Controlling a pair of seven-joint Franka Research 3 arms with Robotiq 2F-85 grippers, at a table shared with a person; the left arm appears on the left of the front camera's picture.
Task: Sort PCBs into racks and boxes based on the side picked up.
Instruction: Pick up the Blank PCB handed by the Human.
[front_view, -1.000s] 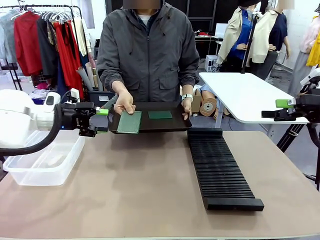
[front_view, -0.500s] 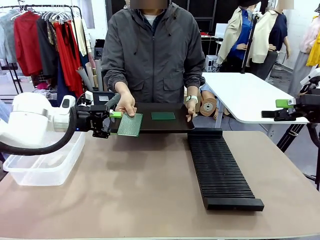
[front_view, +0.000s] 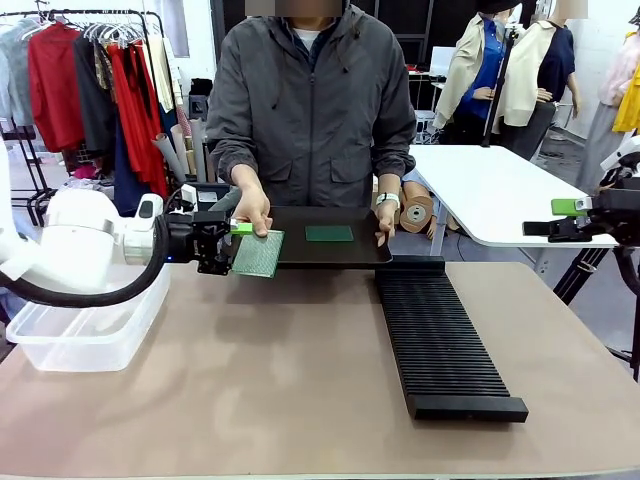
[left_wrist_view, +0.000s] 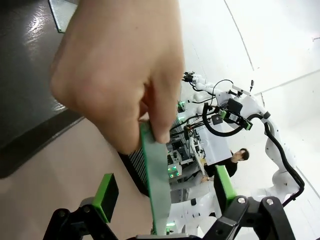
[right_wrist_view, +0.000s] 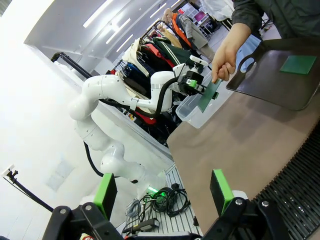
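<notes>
A person's hand holds one green PCB by its top edge, off the left end of a flat black tray. My left gripper is open, with the left edge of that PCB between its fingers. In the left wrist view the PCB stands edge-on between the green pads, apart from both. A second PCB lies on the tray. The black ribbed rack lies right of centre. The clear box sits at the left edge. My right gripper hangs open at the far right, holding nothing.
The person stands at the far side and steadies the tray's right end with the other hand. A white side table stands behind the rack. The right wrist view shows the tray, the box and the rack.
My left gripper has moved right, toward the tray, and now has the held PCB's edge between its open fingers. The right arm has stayed still.
</notes>
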